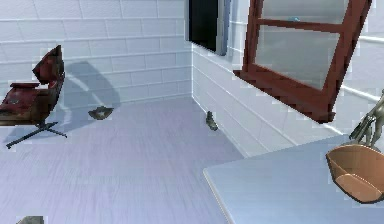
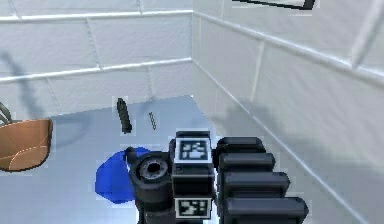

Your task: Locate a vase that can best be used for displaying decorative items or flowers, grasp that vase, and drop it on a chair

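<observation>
Arm side view | gripper [image 2: 150,175] sits at blue blob [image 2: 112,176], likely my vase, resting on tabletop [image 2: 90,135], so I cannot tell whether anything's held | chair [image 1: 35,92] well apart from gripper, across open floor

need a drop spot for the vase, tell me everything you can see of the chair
The chair is a lounge chair with a dark reddish-brown seat and tall back, leather-like in look, both tilted backward. It faces toward the forward view's left. It stands upright on a thin dark spoked base, seemingly metal, whose feet rest on the pale floor. It is at the forward view's left, partly cut by the edge, near the white block wall. Whether it touches the wall cannot be told.
</observation>
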{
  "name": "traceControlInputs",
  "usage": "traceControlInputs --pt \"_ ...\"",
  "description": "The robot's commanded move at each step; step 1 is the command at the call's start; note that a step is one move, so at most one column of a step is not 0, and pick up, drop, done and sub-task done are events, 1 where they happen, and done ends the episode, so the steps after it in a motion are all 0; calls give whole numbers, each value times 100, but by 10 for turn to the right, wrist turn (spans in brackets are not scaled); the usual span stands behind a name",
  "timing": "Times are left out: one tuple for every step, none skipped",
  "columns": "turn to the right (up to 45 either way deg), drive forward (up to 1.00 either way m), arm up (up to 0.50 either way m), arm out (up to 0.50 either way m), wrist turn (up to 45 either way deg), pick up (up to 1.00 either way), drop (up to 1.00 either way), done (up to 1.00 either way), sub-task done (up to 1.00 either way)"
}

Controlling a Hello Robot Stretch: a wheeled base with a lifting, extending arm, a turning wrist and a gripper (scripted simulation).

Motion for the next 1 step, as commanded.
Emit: traceControlInputs --pt "0 0 0 -2 0 0 0 0 0"
